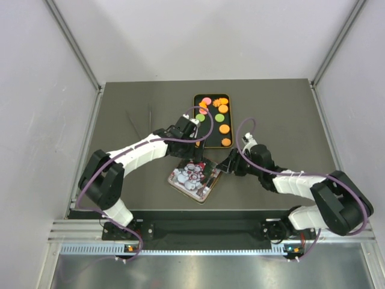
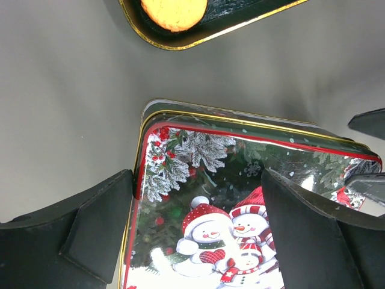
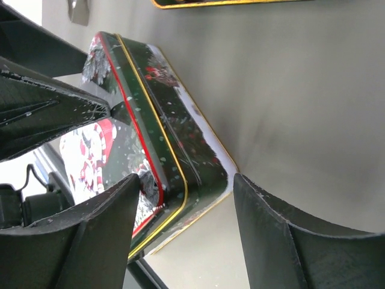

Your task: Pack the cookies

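The left gripper [image 1: 197,139] hung open over the shut snowman tin [image 1: 194,179], the cookies [image 1: 224,128] lying in the tray [image 1: 195,105] beyond the tin; its wrist view showed nothing held, the right gripper [image 3: 186,177] in its own view stood parted astride the tin's edge, so prising off the lid [image 2: 198,150] looked the step in hand.

my left arm [image 1: 141,149]: white shell links, rounded black joint housings, bulkiest at the elbow.
my right arm [image 1: 295,180]: same build, a white link between fat black joints.
cables [image 1: 242,131]: purple, one running outside each arm and looping free at the wrist.
bases [image 1: 114,230]: black, joined by my black crossbar [image 1: 204,229].
orange lights [image 1: 129,247]: one small dot by each base.
left gripper [image 2: 198,241]: matte black wedge fingers, with a flat raised pad on the inner face.
right gripper [image 3: 180,235]: same black fingers, angular facets, pale specks and scuffs on mine.
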### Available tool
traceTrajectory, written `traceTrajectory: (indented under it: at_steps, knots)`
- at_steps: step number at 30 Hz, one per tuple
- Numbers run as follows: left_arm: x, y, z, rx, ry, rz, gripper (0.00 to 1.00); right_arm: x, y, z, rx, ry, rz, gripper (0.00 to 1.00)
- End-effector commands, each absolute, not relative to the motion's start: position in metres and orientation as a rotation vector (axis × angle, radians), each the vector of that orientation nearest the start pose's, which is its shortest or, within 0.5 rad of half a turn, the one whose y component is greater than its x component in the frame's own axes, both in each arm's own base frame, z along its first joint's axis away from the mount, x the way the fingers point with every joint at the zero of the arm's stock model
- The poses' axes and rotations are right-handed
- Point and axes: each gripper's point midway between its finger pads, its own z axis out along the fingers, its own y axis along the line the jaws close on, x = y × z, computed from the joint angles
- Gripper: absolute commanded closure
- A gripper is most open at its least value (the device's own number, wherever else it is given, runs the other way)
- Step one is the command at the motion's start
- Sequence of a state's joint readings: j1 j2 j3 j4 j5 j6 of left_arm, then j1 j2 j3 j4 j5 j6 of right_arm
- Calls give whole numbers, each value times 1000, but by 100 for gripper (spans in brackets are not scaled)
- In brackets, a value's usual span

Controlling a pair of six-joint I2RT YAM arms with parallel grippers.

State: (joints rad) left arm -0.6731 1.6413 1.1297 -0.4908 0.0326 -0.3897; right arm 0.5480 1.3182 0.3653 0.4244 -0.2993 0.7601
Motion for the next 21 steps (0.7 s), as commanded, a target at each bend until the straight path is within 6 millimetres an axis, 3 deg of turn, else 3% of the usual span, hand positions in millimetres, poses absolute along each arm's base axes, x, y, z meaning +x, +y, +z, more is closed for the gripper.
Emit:
traceTrajectory:
  at_steps: [1,5,7,11,12,15,18,21]
  knots:
    - [294,-274,91,390,2547,-511,9,224,246,40,-5,2364,1090,37]
    - [292,-272,88,366,2548,-514,10,213,248,27,26,2385,1144,38]
    - [292,-272,87,347,2545,-521,10,210,251,20,40,2395,1169,43]
    - [290,-273,86,306,2541,-542,10,205,255,9,88,2410,1226,62]
    - [289,-273,85,297,2542,-546,11,204,254,5,99,2418,1224,73]
    - [288,-273,85,282,2538,-541,11,200,252,-8,112,2447,1208,89]
    - [287,-274,85,276,2536,-544,11,199,249,-13,122,2457,1192,100]
    - [286,-275,84,276,2539,-536,11,200,245,-16,132,2456,1159,100]
